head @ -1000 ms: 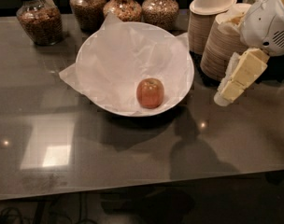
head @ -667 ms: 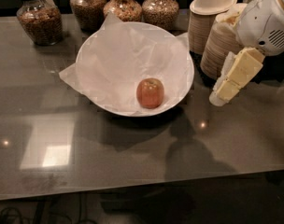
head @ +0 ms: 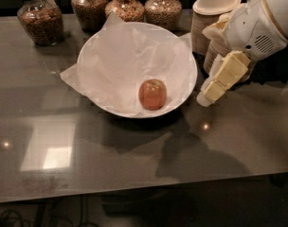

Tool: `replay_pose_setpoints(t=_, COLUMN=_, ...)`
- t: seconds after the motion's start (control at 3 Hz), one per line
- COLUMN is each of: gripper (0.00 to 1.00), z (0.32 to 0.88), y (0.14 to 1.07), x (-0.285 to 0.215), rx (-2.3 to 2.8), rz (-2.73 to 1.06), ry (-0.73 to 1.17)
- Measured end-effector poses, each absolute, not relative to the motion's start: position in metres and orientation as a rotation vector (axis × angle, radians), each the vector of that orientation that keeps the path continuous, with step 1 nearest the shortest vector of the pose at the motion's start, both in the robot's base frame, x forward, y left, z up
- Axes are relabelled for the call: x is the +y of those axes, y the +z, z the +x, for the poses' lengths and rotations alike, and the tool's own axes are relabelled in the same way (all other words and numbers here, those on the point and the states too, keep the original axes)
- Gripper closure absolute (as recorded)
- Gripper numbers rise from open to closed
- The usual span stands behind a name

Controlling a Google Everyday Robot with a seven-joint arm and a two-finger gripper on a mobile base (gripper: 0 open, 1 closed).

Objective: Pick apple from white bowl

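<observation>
The reddish-orange apple (head: 152,94) sits upright in the front right part of the large white bowl (head: 179,48), on the crumpled white paper lining. My gripper (head: 206,96) hangs from the white arm at the right, its pale yellow fingers pointing down-left. Its tip is just outside the bowl's right rim, to the right of the apple and apart from it. It holds nothing.
Several glass jars of grains (head: 39,18) stand along the back edge of the dark table (head: 134,155). Stacks of beige paper bowls (head: 213,13) stand at the back right, right behind my arm. The table's front edge runs along the bottom.
My gripper has moved left and a little down, closer to the bowl's right rim. The apple and bowl have not moved.
</observation>
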State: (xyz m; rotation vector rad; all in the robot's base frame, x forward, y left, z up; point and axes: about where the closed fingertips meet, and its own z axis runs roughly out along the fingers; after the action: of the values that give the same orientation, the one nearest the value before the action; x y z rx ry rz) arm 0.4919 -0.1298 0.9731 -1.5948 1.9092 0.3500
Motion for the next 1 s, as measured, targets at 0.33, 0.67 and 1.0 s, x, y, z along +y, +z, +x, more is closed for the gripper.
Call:
replay_pose_setpoints(t=0.33, gripper=0.00, z=0.506, y=0.962, x=-0.102, rx=1.868, rz=-1.580, ry=0.474)
replay_pose_setpoints(t=0.67, gripper=0.19, z=0.512, y=0.952, x=-0.084, rx=1.853, rz=-1.584, ry=0.539)
replay_pose_setpoints(t=1.0, gripper=0.38, z=0.515, y=0.943, x=-0.076, rx=1.852, rz=-1.578, ry=0.570)
